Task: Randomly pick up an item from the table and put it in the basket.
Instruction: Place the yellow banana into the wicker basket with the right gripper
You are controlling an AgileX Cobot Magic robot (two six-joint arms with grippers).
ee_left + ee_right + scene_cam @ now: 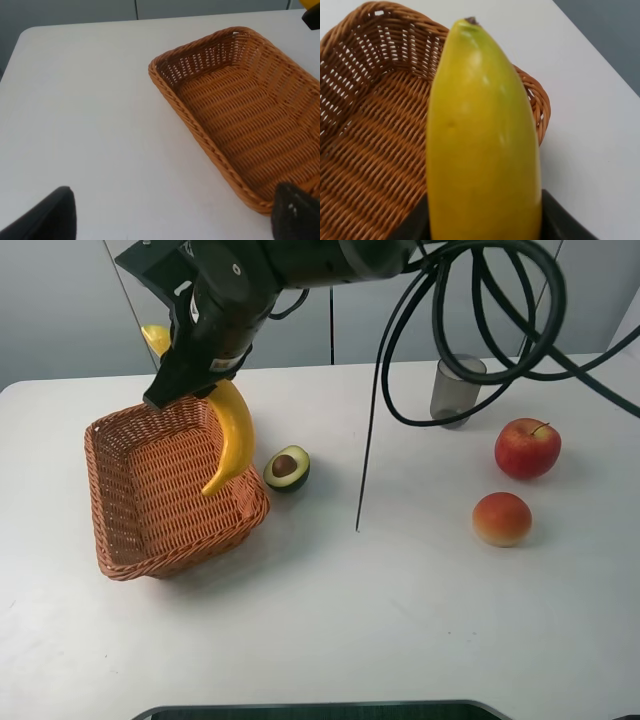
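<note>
We see the right gripper clamping the banana, which hangs over the basket near the left edge of the table. A halved avocado lies just beside the basket.

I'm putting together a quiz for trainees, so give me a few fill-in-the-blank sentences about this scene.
The right gripper holds the banana above the ____.
Beside the basket, on the table, lies a halved ____.
Close to the red apple stands a grey ____.
The left gripper is ____.
Missing words: basket; avocado; cup; open.
</note>
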